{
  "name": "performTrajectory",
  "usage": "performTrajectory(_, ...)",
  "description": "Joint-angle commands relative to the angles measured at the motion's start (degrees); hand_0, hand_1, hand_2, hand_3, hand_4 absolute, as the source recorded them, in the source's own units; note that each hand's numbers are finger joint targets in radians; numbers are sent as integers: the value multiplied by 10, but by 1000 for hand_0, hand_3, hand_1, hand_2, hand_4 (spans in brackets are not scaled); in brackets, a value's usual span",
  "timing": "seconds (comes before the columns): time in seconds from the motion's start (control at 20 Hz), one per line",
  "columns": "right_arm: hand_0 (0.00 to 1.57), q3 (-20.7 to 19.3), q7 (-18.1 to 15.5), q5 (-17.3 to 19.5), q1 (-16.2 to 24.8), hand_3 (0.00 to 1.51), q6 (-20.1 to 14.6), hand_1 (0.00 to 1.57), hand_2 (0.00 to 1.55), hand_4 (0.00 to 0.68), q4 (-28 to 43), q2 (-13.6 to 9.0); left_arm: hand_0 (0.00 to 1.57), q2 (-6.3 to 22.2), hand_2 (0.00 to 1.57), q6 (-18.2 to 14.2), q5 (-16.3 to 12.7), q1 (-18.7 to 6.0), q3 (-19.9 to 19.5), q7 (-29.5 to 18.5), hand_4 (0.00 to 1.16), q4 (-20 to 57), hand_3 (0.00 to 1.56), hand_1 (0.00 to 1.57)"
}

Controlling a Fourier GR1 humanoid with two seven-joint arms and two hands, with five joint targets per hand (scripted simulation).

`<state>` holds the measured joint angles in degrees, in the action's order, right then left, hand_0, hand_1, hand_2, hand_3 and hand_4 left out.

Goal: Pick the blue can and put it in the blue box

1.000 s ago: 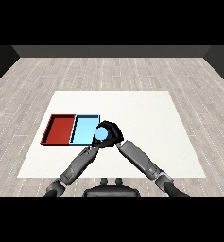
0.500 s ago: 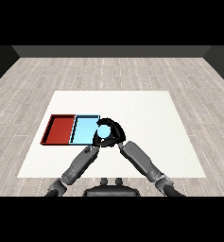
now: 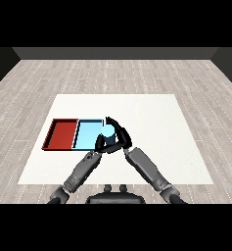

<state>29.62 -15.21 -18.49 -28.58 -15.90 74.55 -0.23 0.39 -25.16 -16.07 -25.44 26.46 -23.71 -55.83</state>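
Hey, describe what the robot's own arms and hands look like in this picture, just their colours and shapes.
Two grey forearms come in from the lower corners, each a smooth rounded tube made of segments with darker seams at the joints. Each ends in a black hand: the left hand and the right hand, with slim black fingers and a thumb. No cables, markings or sleeves are visible.

We see a white table (image 3: 151, 122) standing on a grey plank floor (image 3: 112, 73). On it we find a red tray (image 3: 61, 134) and a light blue tray (image 3: 88, 133), touching side by side.
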Motion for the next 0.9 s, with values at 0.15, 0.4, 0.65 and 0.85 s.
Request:
performTrajectory(0.15,0,-22,-11,-39,-25,0,14,0,0,0,-32,2,1571,-4,1571,6,18,-34,-22,6,1131,28,1511,1571)
performTrajectory(0.4,0,-56,77,-2,35,0,22,0,0,0,120,-16,1571,17,1571,7,35,-5,-30,30,1131,-13,1500,1571)
performTrajectory(0.65,0,-85,13,0,132,0,52,0,0,0,158,-48,1571,10,1571,0,52,-6,-35,24,1125,-10,1494,1571)
performTrajectory(0.85,0,-135,50,-34,153,0,59,0,0,0,247,-75,1571,29,1571,4,58,8,-46,28,1130,-3,1492,1571)
